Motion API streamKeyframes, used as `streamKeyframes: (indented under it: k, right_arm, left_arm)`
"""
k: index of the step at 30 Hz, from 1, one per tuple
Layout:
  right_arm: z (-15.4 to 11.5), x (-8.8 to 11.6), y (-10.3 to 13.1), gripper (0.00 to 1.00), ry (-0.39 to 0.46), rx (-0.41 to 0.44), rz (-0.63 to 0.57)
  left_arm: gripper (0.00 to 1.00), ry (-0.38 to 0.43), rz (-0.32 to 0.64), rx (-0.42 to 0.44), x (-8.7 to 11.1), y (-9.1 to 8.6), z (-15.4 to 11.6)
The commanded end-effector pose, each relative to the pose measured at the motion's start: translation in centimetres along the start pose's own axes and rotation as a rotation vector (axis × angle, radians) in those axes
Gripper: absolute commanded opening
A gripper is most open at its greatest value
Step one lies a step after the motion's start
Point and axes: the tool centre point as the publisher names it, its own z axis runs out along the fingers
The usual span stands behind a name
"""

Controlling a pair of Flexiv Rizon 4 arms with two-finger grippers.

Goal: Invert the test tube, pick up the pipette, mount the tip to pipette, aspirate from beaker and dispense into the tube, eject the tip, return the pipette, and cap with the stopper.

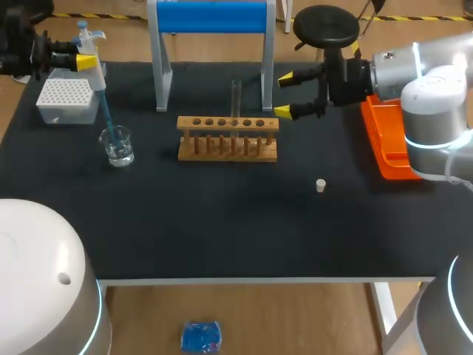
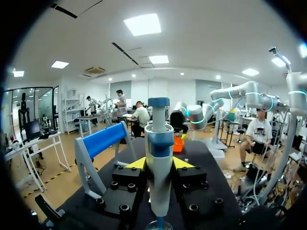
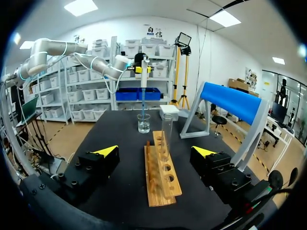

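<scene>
- The tip box (image 1: 66, 100) sits just beside the beaker (image 1: 118, 146), at the table's (image 1: 222, 229) left end. If the left arm swings sideways before it lifts, the hanging tip could knock the beaker's rim or catch the box.
- The left gripper (image 2: 159, 165) is pinching the pipette (image 1: 89, 48) by its body, a finger on each side, with the pipette upright and its blue tip reaching down into the beaker. The body is smooth and round, so I judge it could twist or slide in that hold. The tip would then come out at an angle and drip.
- The beaker is light glass. Dragging the tip against its wall could tip it or slide it along the table.
- The tube (image 1: 236, 96) stands upright in the wooden rack (image 1: 228, 138), well apart from the beaker. Its mouth is narrow, so a small aiming error on the way over would put liquid on the rack instead.
- The right gripper (image 1: 292, 94) hangs just beside the rack's right end, its fingers spread and holding nothing. It could bump the tube, or crowd the pipette when that arrives.
- The stopper (image 1: 321, 185) lies alone on the table nearer the front. It is small and could roll off if nudged.
</scene>
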Motion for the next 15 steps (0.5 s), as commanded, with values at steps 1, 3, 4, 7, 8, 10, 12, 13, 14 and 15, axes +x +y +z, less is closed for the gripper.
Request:
streamKeyframes:
  k: [1, 3, 4, 7, 8, 10, 12, 13, 14, 15]
  right_arm:
    - [0.0, 0.0, -0.1, 1.0, 0.0, -0.001, 0.0]
    - [0.0, 0.0, -0.1, 1.0, 0.0, -0.001, 0.0]
    - [0.0, 0.0, -0.1, 1.0, 0.0, -0.001, 0.0]
    - [0.0, 0.0, -0.1, 1.0, 0.0, -0.001, 0.0]
    - [0.0, 0.0, -0.1, 1.0, 0.0, -0.001, 0.0]
    - [0.0, 0.0, -0.1, 1.0, 0.0, -0.001, 0.0]
    - [0.0, 0.0, -0.1, 1.0, 0.0, -0.001, 0.0]
    - [0.0, 0.0, -0.1, 1.0, 0.0, -0.001, 0.0]
    - [0.0, 0.0, -0.1, 1.0, 0.0, -0.001, 0.0]
    - [0.0, 0.0, -0.1, 1.0, 0.0, -0.001, 0.0]
  left_arm:
    - [0.0, -0.016, 0.002, -0.032, 0.6, -2.5, 0.4]
    - [0.0, -0.01, -0.005, -0.047, 0.6, -3.5, 0.9]
    - [0.0, -0.005, -0.005, -0.04, 0.6, -4.2, 1.1]
    - [0.0, 0.019, -0.009, -0.01, 0.8, -6.1, 2.0]
    - [0.0, 0.022, -0.015, -0.019, 0.9, -6.7, 2.3]
    - [0.0, 0.033, -0.01, -0.013, 1.0, -8.0, 3.0]
    - [0.0, 0.04, -0.007, -0.023, 1.1, -9.4, 3.6]
    - [0.0, 0.048, -0.01, -0.01, 1.2, -10.0, 3.8]
    - [0.0, 0.056, -0.011, 0.008, 1.2, -10.6, 4.1]
    - [0.0, 0.062, -0.012, -0.014, 1.3, -11.3, 4.5]
